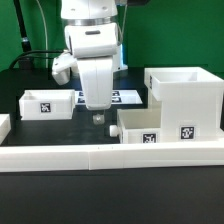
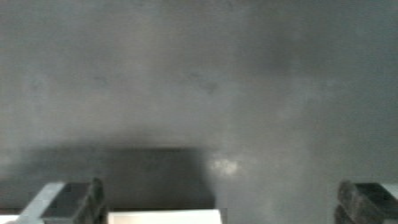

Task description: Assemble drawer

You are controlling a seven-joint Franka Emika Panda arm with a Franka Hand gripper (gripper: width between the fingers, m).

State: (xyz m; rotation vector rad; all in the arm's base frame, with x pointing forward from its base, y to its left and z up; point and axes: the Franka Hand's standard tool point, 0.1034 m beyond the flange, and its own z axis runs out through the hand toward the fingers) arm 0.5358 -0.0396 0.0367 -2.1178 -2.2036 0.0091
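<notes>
Treat assembly as under way. Only one tray sits outside the housing (image 1: 185, 95): first tray (image 1: 140, 126) partly inside it, second tray (image 1: 45, 103) well apart. The gripper (image 1: 97, 118) hangs near the housing, fingers (image 2: 63, 200) spread, empty.

Robot lab: marker board (image 1: 128, 96), green backdrop (image 1: 32, 25)

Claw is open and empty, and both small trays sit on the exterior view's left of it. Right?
Not quite. The claw is open and empty, but the exterior view shows only one tray on its left; the other tray sits on its right, partly inside the housing.
</notes>
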